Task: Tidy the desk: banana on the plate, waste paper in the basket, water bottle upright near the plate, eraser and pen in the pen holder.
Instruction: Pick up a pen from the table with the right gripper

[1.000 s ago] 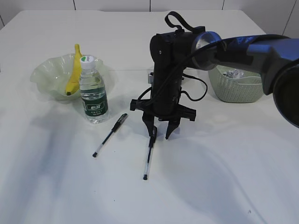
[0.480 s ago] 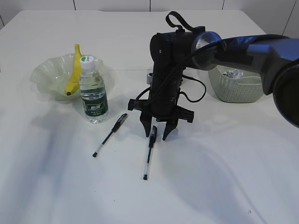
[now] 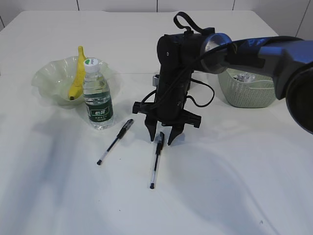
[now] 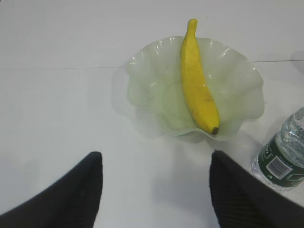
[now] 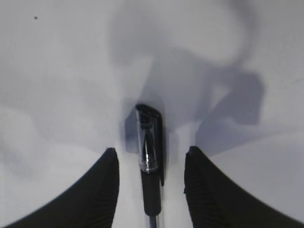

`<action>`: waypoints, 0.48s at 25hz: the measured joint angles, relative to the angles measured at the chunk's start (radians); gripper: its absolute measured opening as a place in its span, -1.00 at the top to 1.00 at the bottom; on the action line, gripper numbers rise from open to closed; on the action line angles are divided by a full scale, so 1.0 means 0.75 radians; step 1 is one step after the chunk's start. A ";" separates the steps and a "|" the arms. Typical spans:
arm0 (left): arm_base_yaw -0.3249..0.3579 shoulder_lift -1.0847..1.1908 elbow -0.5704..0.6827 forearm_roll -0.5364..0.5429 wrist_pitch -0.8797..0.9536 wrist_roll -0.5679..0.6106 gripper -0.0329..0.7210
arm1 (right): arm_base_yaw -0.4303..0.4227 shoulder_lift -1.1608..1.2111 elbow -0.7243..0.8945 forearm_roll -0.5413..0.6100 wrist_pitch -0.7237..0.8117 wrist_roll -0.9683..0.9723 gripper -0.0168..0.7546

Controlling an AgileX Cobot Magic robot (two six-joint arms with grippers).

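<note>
The right end effector (image 3: 163, 138) hangs over the capped end of a pen (image 3: 156, 159) lying on the white bench (image 3: 234, 176); its fingers stand apart on either side of the cap without gripping it. A second pen (image 3: 115, 141) lies to the left, beside the upright water bottle (image 3: 97, 94). The banana (image 4: 197, 85) rests in the plate (image 4: 237, 85). The left end effector (image 4: 154, 190) is spread wide and empty. The basket (image 3: 246, 89) holds waste paper (image 3: 243, 77).

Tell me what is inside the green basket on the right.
Crumpled white waste paper shows above the rim of the basket. The basket's wall and the right arm crossing in front hide whatever lies deeper inside.
</note>
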 joint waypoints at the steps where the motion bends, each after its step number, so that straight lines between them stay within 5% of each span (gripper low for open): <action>1: 0.000 0.000 0.000 0.000 0.000 0.000 -0.40 | 0.000 0.000 0.000 0.000 -0.002 0.000 0.08; 12: 0.000 0.000 0.000 0.000 0.000 0.000 -0.40 | 0.000 0.000 0.000 0.000 -0.036 0.000 0.09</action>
